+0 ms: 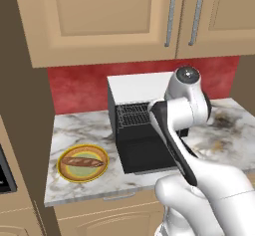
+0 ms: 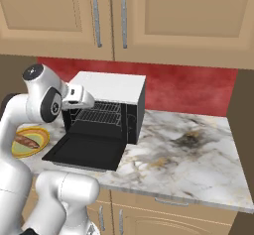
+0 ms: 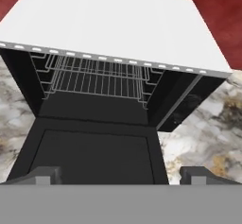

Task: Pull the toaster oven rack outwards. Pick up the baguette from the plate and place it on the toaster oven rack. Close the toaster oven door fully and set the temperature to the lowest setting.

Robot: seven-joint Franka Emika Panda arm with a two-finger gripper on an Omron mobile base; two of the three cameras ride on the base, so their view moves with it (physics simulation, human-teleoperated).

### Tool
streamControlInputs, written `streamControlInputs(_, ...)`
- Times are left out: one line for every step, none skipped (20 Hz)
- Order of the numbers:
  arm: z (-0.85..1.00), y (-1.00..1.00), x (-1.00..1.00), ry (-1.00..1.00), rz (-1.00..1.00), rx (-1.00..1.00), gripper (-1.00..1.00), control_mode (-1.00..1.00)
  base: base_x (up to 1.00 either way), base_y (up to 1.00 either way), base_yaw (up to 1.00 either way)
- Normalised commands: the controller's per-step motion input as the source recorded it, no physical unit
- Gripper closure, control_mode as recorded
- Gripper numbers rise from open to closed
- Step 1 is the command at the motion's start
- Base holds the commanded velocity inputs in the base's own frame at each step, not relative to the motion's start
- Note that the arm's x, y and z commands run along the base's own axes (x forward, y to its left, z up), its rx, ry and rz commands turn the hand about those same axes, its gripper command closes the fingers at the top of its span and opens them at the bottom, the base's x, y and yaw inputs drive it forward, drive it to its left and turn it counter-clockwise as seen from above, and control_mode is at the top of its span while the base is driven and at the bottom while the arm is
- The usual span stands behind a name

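Observation:
The toaster oven (image 1: 138, 86) (image 2: 111, 86) (image 3: 118, 29) stands on the marble counter. Its black toaster oven door (image 1: 147, 155) (image 2: 87, 151) (image 3: 94, 154) lies folded down flat. The grey wire toaster oven rack (image 1: 132, 114) (image 2: 99, 115) (image 3: 99, 79) sits inside the cavity. My gripper (image 3: 121, 176) hovers above the lowered door, facing the cavity. It is open, with its fingertips (image 3: 45, 175) far apart and nothing between them. Left of the oven, the baguette (image 1: 83, 161) (image 2: 26, 141) lies on the plate (image 1: 67, 173) (image 2: 42, 139), which my arm partly hides in the right base view.
Tan wall cabinets (image 1: 109, 16) (image 2: 163, 16) hang close above the oven, in front of a red backsplash (image 1: 74, 88). The counter (image 2: 188, 154) stretches right of the oven with a dark stain (image 2: 191, 140). A tall brown side panel (image 1: 25, 105) bounds the left.

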Motion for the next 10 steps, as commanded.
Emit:
streamControlInputs(-0.06,0.00,0.00,-0.12,-0.11,0.00,-1.00,-1.00,0.00,0.00,0.00)
streamControlInputs(-0.07,0.00,0.00,-0.12,-0.11,0.00,-1.00,-1.00,0.00,0.00,0.00)
streamControlInputs(-0.07,0.00,0.00,-0.13,-0.10,0.00,-1.00,-1.00,0.00,0.00,0.00)
streamControlInputs(-0.07,0.00,0.00,-0.13,-0.10,0.00,-1.00,-1.00,0.00,0.00,0.00)
streamControlInputs(-0.09,0.00,0.00,-0.11,-0.09,0.00,-1.00,-1.00,0.00,0.00,0.00)
streamControlInputs(-0.10,0.00,0.00,-0.10,-0.08,0.00,-1.00,-1.00,0.00,0.00,0.00)
streamControlInputs(-0.11,0.00,0.00,-0.10,-0.08,0.00,-1.00,-1.00,0.00,0.00,0.00)
streamControlInputs(-0.14,0.00,0.00,-0.09,-0.07,0.00,-1.00,-1.00,0.00,0.00,0.00)
streamControlInputs(-0.14,0.00,0.00,-0.10,-0.07,0.00,-1.00,-1.00,0.00,0.00,0.00)
streamControlInputs(-0.16,0.00,0.00,-0.10,-0.07,0.00,-1.00,-1.00,0.00,0.00,0.00)
